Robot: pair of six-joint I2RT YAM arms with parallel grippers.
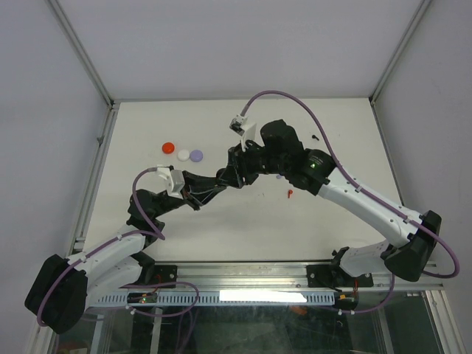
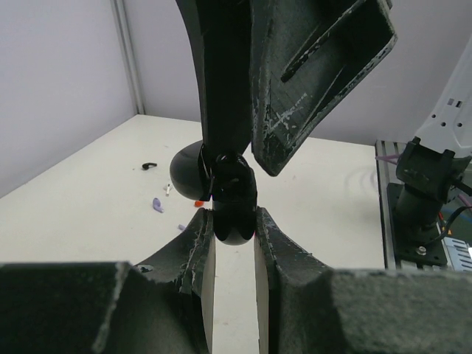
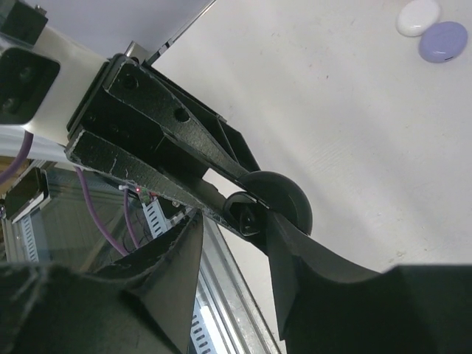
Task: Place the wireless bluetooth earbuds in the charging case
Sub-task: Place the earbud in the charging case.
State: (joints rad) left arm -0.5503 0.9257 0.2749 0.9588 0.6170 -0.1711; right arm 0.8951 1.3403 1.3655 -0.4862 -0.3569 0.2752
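**Top:** Your arms meet mid-table (image 1: 221, 228). L gripper (image 1: 230, 177) comes in from the left and R gripper (image 1: 240, 167) from the far right, tips together. It's all black on black there, so you can't read either set of jaws from this view. Red bud (image 1: 290, 194) lies loose just near of the R arm. Black bud (image 1: 315, 138) lies loose farther back, to the right. Red disc (image 1: 169, 147), white disc (image 1: 184, 154) and lavender disc (image 1: 196, 155) sit in a row far left, well apart from the grippers.

**L wrist:** L gripper is clenched on a round black case (image 2: 234, 221), w/ both fingers touching its sides. A domed black part to the case's left looks like its lid, swung open. R gripper comes down from above w/ its tips right at the case top. You can't tell if it's grasping anything. Beyond, on the table, the black bud and a lavender bud (image 2: 157, 205) lie loose.

**R wrist:** The case sits at the R fingertips, hollow side toward the cam. L fingers hold it from upper left. R jaws stand a bit apart w/ one finger against the case rim; clamped or released, can't tell. White and lavender discs show top right.
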